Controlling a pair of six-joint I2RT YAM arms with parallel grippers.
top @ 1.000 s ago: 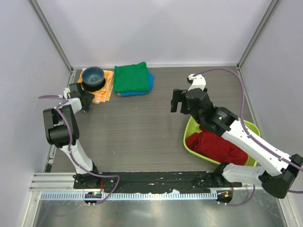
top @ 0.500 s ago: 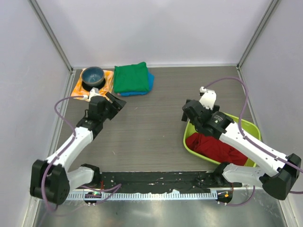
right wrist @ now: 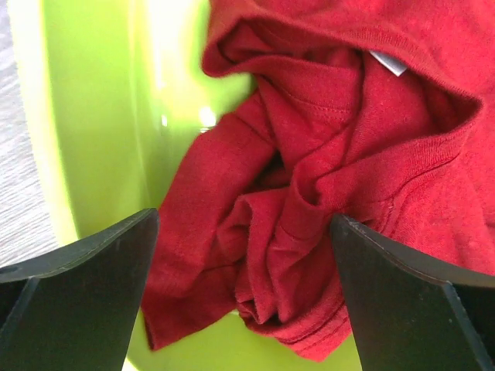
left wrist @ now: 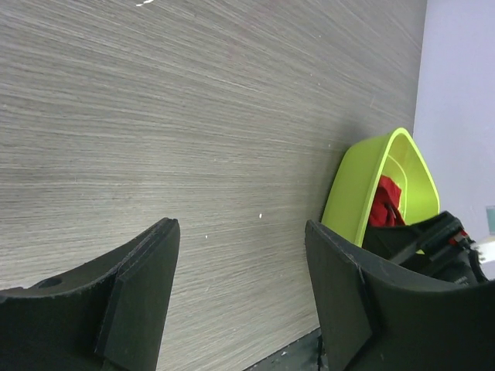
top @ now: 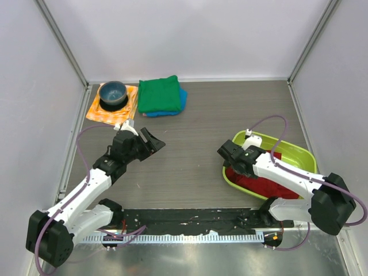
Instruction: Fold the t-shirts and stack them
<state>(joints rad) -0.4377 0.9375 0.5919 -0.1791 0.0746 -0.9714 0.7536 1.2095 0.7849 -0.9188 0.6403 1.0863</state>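
My right gripper (right wrist: 244,286) gapes empty over the red shirt (right wrist: 325,178) in the bin (right wrist: 100,116). I'd pinch one thick fold. Left gripper (top: 150,142) hangs open, empty.

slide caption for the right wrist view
Open right fingers over crumpled dark red cotton t-shirt in lime-green plastic tub

no legible text, labels or numbers

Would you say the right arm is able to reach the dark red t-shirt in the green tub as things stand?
Probably yes: on the right arm the open fingers hang over the dark red t-shirt in the green tub, with nothing lying on it.
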